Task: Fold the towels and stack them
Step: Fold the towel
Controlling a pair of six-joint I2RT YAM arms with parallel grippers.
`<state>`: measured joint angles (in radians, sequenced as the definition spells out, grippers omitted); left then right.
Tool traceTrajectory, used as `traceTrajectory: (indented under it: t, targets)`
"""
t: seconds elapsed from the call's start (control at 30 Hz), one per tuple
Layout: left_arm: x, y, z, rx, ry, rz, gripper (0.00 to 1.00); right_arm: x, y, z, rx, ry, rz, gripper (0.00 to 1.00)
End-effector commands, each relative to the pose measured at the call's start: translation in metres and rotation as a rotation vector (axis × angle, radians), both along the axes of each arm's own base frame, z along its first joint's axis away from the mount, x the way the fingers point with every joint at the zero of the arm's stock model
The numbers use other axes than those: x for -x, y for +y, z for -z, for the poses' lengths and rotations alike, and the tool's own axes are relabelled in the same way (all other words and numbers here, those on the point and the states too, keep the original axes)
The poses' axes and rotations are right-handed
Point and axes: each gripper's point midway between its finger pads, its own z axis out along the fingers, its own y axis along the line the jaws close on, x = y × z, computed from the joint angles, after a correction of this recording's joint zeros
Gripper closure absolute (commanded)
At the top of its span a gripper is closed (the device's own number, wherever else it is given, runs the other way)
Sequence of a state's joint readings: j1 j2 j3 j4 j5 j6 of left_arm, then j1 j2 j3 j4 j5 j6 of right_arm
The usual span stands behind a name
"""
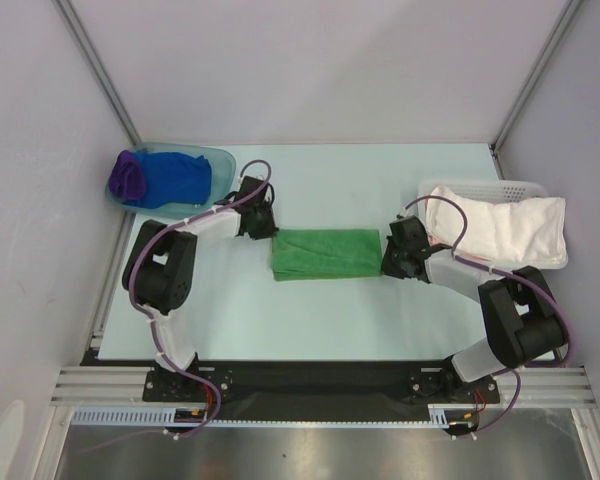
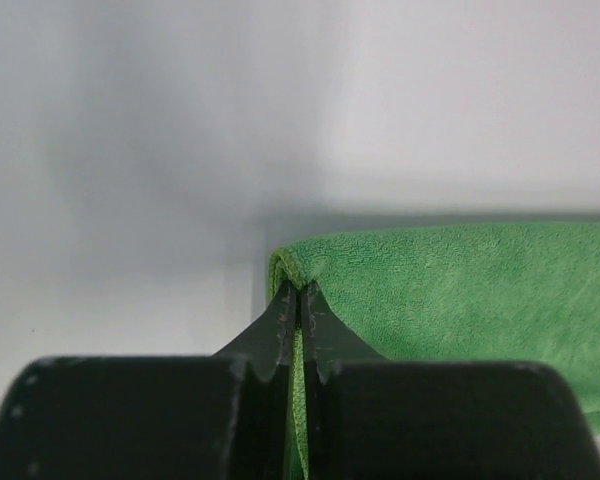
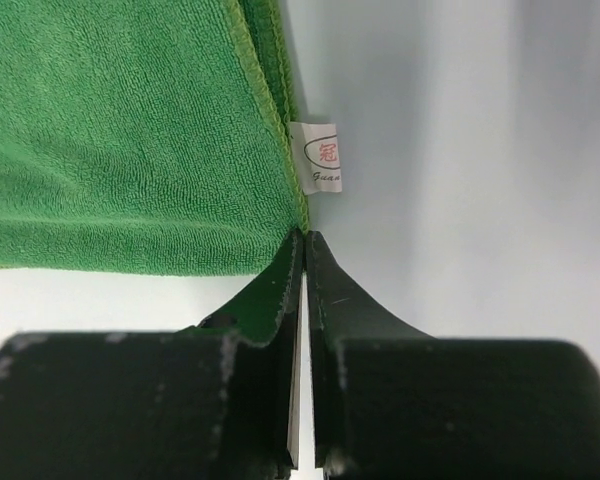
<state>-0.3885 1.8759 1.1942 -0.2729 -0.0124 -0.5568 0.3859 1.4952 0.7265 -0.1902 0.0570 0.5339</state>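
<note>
A folded green towel (image 1: 325, 254) lies flat in the middle of the table. My left gripper (image 1: 265, 225) is at its far left corner. In the left wrist view that gripper (image 2: 300, 288) is shut on the green towel (image 2: 460, 300), with a strip of green hem between the jaws. My right gripper (image 1: 392, 258) is at the towel's right end. In the right wrist view it (image 3: 302, 234) is shut, its tips pinching the corner hem of the green towel (image 3: 120, 150) just below a white label (image 3: 320, 156). A blue towel (image 1: 175, 180) and a purple towel (image 1: 130, 175) lie bunched in the teal tub (image 1: 220, 160).
The teal tub stands at the back left, close behind my left arm. A white slotted basket (image 1: 480, 187) at the back right holds a white cloth (image 1: 505, 228) that hangs over its front. Grey walls close in both sides.
</note>
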Motion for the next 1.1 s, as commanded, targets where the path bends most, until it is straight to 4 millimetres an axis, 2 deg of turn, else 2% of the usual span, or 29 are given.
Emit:
traceTrajectory:
  t: [0.0,0.07,0.13,0.17,0.2,0.27,0.3,0.37,0.4,0.47,0.5,0.57,0.6,0.67,0.8,0.87,0.9,0.93,1.0,1.07]
  targets:
    - [-0.025,0.002,-0.017,0.013,-0.055,-0.008,0.97,0.000,-0.014,0.004,0.037,-0.008,0.017,0.99]
    - [-0.028,0.002,-0.016,0.034,-0.046,-0.007,0.98,0.000,-0.016,0.005,0.037,-0.008,0.023,0.99]
    - [-0.029,0.000,-0.015,0.050,-0.037,0.007,0.92,0.000,-0.016,0.004,0.033,-0.008,0.022,0.98]
    - [-0.029,-0.001,-0.017,0.056,-0.043,0.011,0.86,0.000,-0.015,0.004,0.031,-0.009,0.023,0.97]
    - [-0.027,-0.003,-0.018,0.065,-0.043,0.015,0.72,-0.001,-0.013,0.002,0.025,-0.013,0.017,0.93]
    - [-0.023,-0.002,-0.027,0.076,-0.063,0.019,0.52,-0.002,-0.010,-0.005,0.016,-0.024,0.010,0.86]
    - [-0.022,0.001,-0.030,0.067,-0.070,0.010,0.47,-0.002,-0.008,-0.009,0.014,-0.032,0.008,0.77]
    - [-0.016,0.006,-0.041,0.056,-0.080,0.006,0.38,-0.005,-0.007,-0.023,0.005,-0.057,0.006,0.71]
    - [-0.014,0.009,-0.045,0.047,-0.084,-0.002,0.37,-0.006,-0.006,-0.029,0.005,-0.071,0.007,0.69]
    - [-0.004,0.015,-0.047,0.037,-0.077,-0.017,0.35,-0.008,-0.008,-0.042,0.010,-0.085,0.016,0.69]
    - [0.000,0.017,-0.062,0.045,-0.108,-0.021,0.35,-0.010,-0.010,-0.055,0.011,-0.116,0.024,0.69]
    - [0.015,0.021,-0.062,0.046,-0.098,-0.021,0.37,-0.012,-0.008,-0.072,0.010,-0.153,0.027,0.70]
    - [0.021,0.022,-0.074,0.056,-0.127,-0.019,0.38,-0.015,-0.007,-0.083,0.006,-0.182,0.028,0.70]
    - [0.036,0.023,-0.071,0.035,-0.130,-0.012,0.41,-0.023,0.001,-0.100,-0.012,-0.218,0.016,0.70]
    - [0.051,0.003,-0.079,0.076,-0.138,0.054,0.49,-0.042,0.026,-0.107,-0.037,-0.229,-0.027,0.73]
    - [0.057,-0.013,-0.077,0.066,-0.129,0.094,0.56,-0.046,0.044,-0.096,-0.039,-0.207,-0.062,0.74]
    - [0.059,-0.019,-0.076,0.068,-0.128,0.107,0.57,-0.050,0.051,-0.098,-0.048,-0.215,-0.073,0.74]
    - [0.066,-0.029,-0.069,0.063,-0.110,0.138,0.59,-0.054,0.056,-0.088,-0.043,-0.202,-0.076,0.74]
    - [0.068,-0.032,-0.062,0.044,-0.106,0.132,0.63,-0.063,0.066,-0.086,-0.050,-0.201,-0.086,0.76]
    - [0.075,-0.040,-0.051,0.044,-0.089,0.146,0.64,-0.070,0.069,-0.070,-0.032,-0.174,-0.085,0.76]
